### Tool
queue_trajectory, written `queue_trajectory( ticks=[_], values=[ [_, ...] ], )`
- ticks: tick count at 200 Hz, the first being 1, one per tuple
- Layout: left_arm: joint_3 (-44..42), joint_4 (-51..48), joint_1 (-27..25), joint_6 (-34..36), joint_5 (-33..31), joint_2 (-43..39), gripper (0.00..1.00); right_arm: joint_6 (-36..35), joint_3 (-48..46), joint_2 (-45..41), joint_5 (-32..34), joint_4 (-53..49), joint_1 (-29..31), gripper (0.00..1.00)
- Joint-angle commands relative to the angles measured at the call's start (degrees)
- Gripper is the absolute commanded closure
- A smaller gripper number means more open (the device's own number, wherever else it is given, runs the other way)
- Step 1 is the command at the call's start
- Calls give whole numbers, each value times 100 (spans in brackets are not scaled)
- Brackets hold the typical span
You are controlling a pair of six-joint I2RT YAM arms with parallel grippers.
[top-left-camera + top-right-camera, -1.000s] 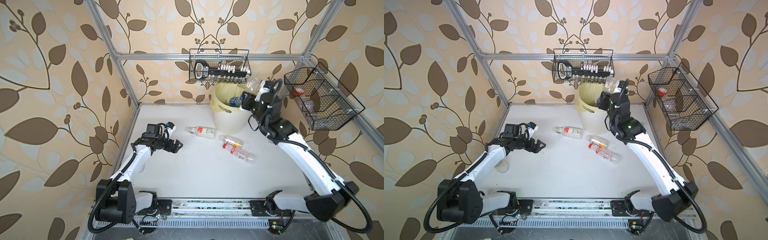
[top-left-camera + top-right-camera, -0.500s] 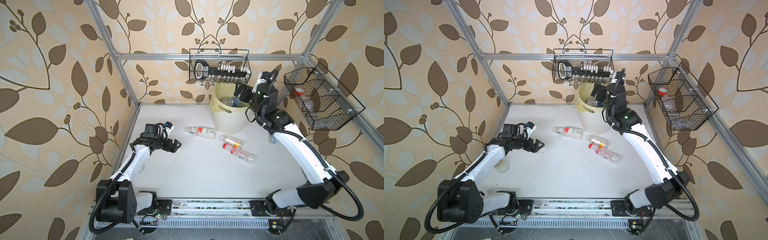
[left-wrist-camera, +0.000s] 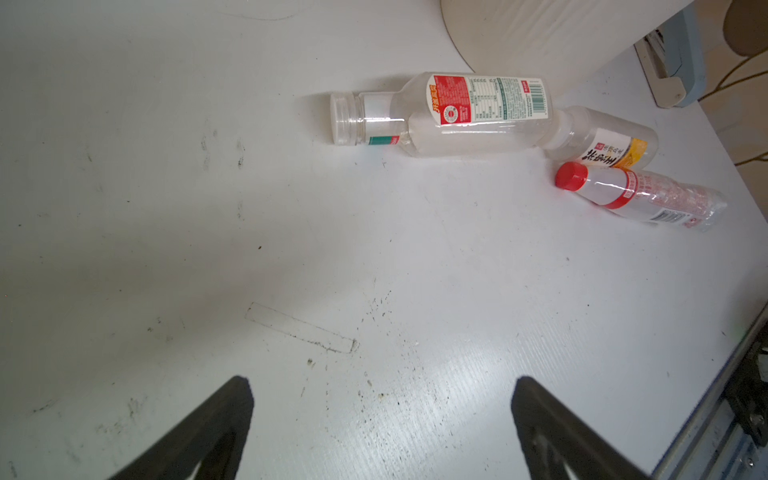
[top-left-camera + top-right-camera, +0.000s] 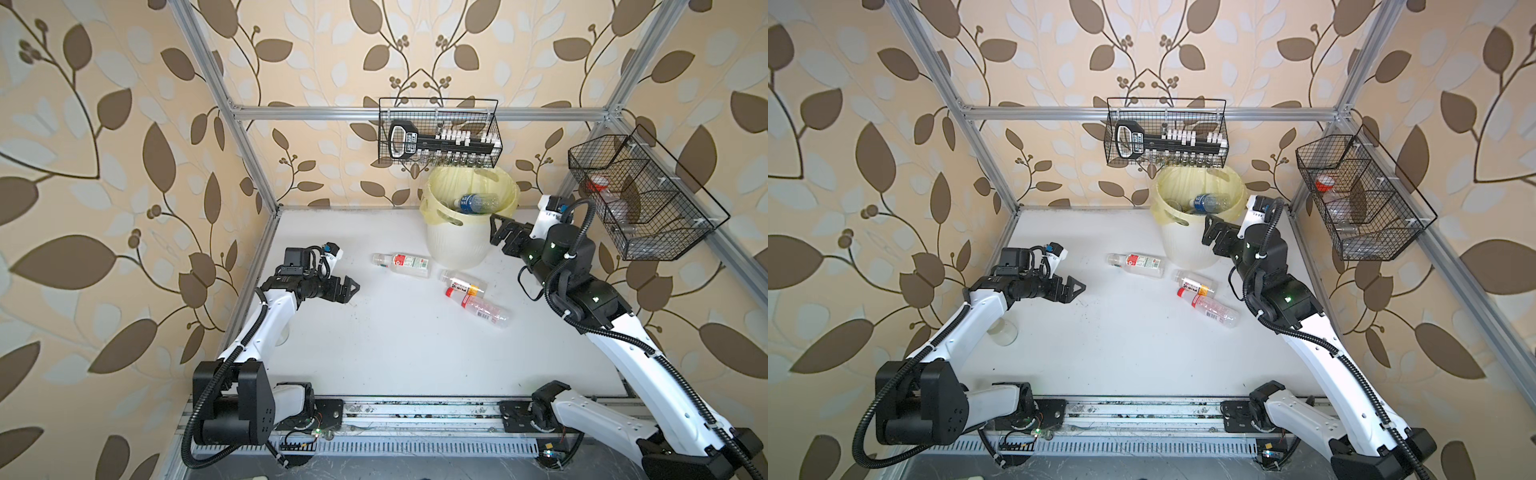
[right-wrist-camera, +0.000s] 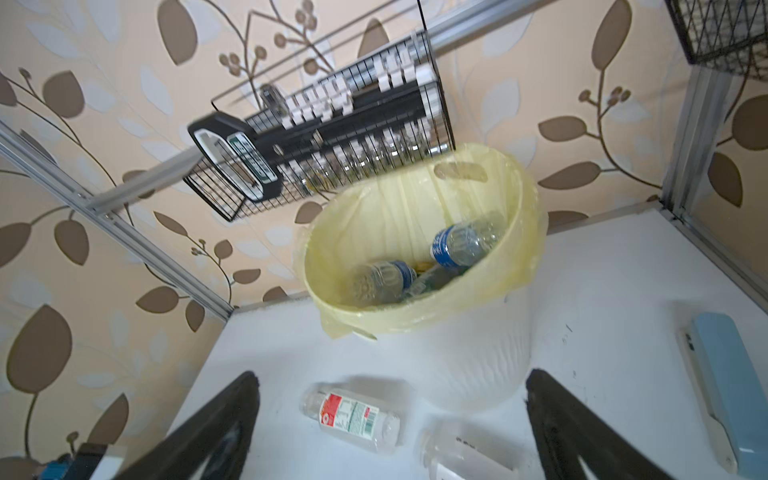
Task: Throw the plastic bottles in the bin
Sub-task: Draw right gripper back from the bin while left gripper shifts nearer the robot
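Between the fingers of the right pincer (image 5: 392, 376): nothing, spread wide and empty. Hangs raised off the table (image 4: 395, 353), close beside the upper wall of the bin (image 4: 457, 245) and apart from it. Faces the bin's mouth, with a blue-labelled bottle (image 5: 457, 245) just ahead inside the yellow liner (image 5: 415, 208), resting high against it, and a second clear bottle (image 5: 384, 278) lower down alongside. Looks down, below and ahead of the fingertips, on a red-and-green-labelled bottle (image 5: 353, 415) lying on its side near the foot of the bin, with a yellow-labelled bottle (image 4: 463, 279) close by and a red-capped bottle (image 4: 478, 303) just beside that one, both flat on the table. Has a pale-blue case (image 5: 727, 374) off to its outer side, flat by the table's edge.

Across the table, well apart, at the left pincer (image 3: 382, 380): likewise spread wide, gripping nothing, low over bare tabletop. Points toward the same three fallen bottles, the red-and-green-labelled one nearest, the other two past it, the bin's base beyond them.

Farther out and higher than either pincer, hung on the frame (image 4: 332, 112): a back wire basket (image 4: 440, 133) above the bin and a side wire basket (image 4: 640, 199) out past the right pincer.
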Motion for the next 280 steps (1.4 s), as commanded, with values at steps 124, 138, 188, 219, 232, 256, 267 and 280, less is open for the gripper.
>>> queue_trajectory(
  ticks=[124, 138, 188, 219, 232, 256, 267, 280],
  values=[
    [1563, -910, 105, -1285, -601, 936, 1, -213, -1410, -1235, -165, -1058, -94, 0],
    [1820, -1126, 100, -1473, -661, 1095, 1, -220, -1408, -1230, -169, -1253, -108, 0],
    [2484, -1627, 74, -2408, -918, 1472, 1, -17, -1873, -1619, 7, -1450, -114, 0],
    [2706, -1728, 53, -2779, -1196, 1547, 1, -128, -2007, -1946, 61, -1382, -149, 0],
    [2839, -1884, 24, -2900, -1320, 1634, 1, -196, -2028, -1964, 76, -1389, -164, 0],
    [3167, -2253, -16, -3163, -1489, 1933, 1, -180, -2119, -1852, 128, -1498, -183, 0],
    [3318, -2419, -24, -3316, -1496, 2100, 1, -141, -2179, -1831, 121, -1507, -184, 0],
    [3474, -2583, -42, -3503, -1465, 2290, 1, -98, -2276, -1841, 139, -1490, -184, 0]
  ],
)
